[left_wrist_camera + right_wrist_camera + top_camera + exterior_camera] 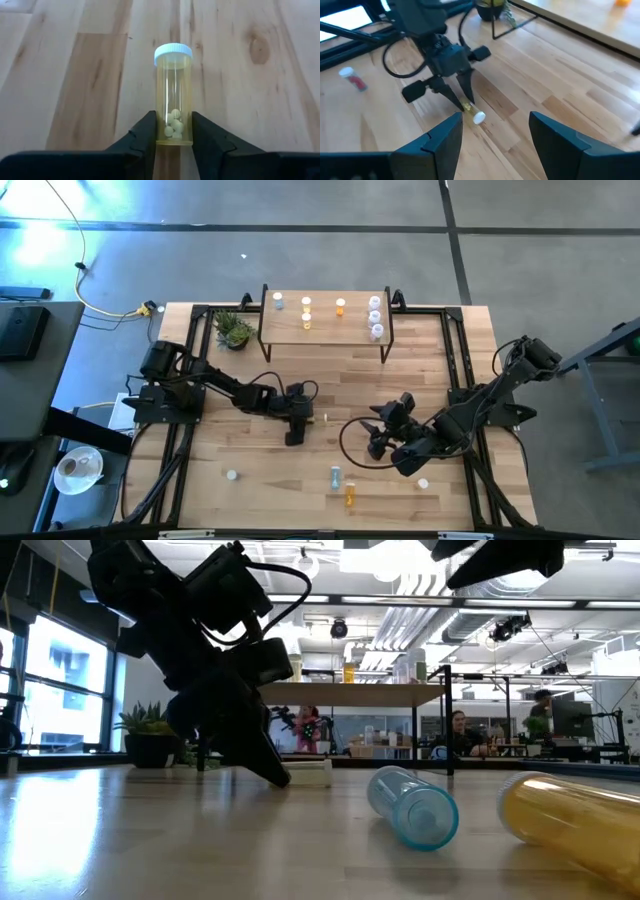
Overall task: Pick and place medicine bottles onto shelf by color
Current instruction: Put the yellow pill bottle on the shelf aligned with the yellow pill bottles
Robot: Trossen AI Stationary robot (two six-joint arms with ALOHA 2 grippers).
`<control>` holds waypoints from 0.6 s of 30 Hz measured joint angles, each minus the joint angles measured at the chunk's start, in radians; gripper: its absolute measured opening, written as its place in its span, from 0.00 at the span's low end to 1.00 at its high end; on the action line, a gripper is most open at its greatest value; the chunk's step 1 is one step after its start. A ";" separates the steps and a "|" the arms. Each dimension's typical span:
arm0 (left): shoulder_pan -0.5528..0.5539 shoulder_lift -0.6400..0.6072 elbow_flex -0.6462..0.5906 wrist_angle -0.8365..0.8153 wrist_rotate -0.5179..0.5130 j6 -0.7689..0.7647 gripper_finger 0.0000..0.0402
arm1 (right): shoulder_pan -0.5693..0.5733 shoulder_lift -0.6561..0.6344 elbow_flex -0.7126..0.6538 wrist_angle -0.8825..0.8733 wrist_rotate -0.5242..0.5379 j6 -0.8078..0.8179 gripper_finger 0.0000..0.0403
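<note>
The left gripper [172, 137] is down at the middle of the surface [420, 380], its jaws closed on the base of a clear yellowish bottle [173, 95] that lies on its side. The white cap points away from the wrist, so the jaws pinch the bottom end where a few pale pills have settled; I'd say that end was taken because it faced the arm. On a clock face laid over the surface from above, this grip sits just left of centre.

The shelf [325, 330] stands at 12 o'clock with about 7 bottles on it, blue toward one end, orange in the middle, white at the other, so the held one probably belongs with its own colour.

The right gripper [495, 132] waits at about 4 o'clock, jaws apart and holding nothing. A blue bottle [336, 475] and an orange bottle [349, 496] lie near 6 o'clock, well apart from both arms.
</note>
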 joint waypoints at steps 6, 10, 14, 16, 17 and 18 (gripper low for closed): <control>-0.001 0.000 -0.002 0.030 0.098 0.007 0.25 | 0.000 0.000 0.000 0.097 0.029 -0.125 0.55; -0.002 -0.003 -0.002 0.110 0.151 0.007 0.25 | 0.000 0.000 0.000 0.121 0.030 -0.207 0.55; -0.001 -0.004 -0.002 0.251 0.186 0.011 0.24 | -0.009 0.000 0.000 0.152 0.029 -0.255 0.55; -0.001 -0.005 -0.002 0.324 0.200 0.017 0.24 | -0.018 0.000 0.001 0.168 0.029 -0.265 0.55; -0.001 -0.005 -0.002 0.354 0.205 0.017 0.25 | -0.021 0.000 0.002 0.178 0.029 -0.276 0.55; -0.001 -0.005 -0.002 0.379 0.211 0.017 0.25 | -0.024 0.000 0.005 0.190 0.029 -0.294 0.55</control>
